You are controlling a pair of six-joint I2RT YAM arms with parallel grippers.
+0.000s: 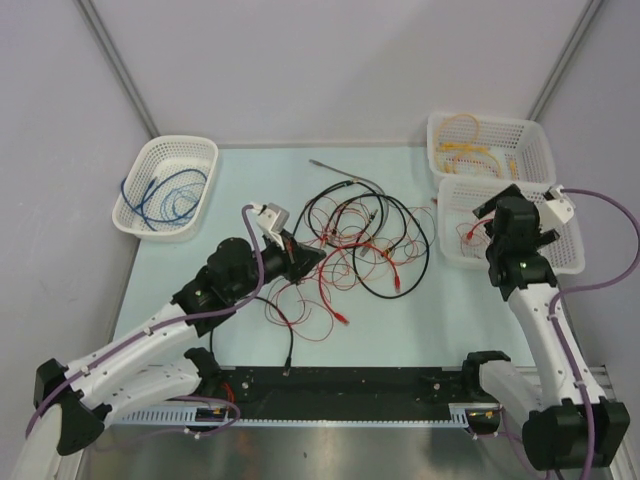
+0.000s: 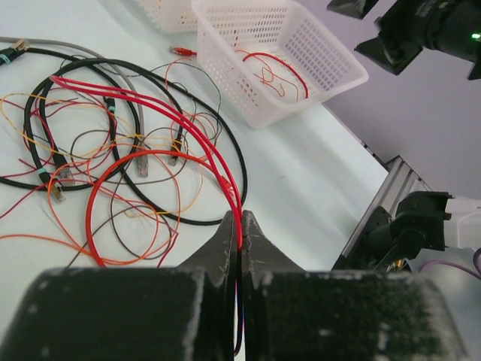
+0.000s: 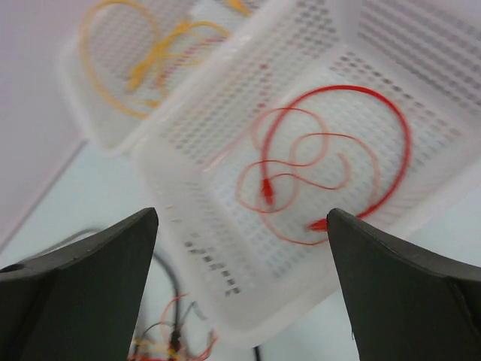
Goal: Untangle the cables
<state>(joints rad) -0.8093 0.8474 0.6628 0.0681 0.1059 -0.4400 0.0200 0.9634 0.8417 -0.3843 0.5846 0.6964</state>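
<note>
Pale tabletop (image 1: 420, 330) at frame centre carries the cables (image 1: 350, 240), light, limp, likely to snag; left hand (image 2: 241, 226) pinches a red strand (image 2: 197, 124), probably better held near its plug, right hand (image 3: 242, 218) spread over a basket (image 3: 180, 180).

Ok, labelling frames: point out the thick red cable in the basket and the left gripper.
thick red cable (image 3: 352, 89): right wrist view, top of its arc.
left gripper (image 2: 240, 222): left wrist view, between closed fingertips.
</note>
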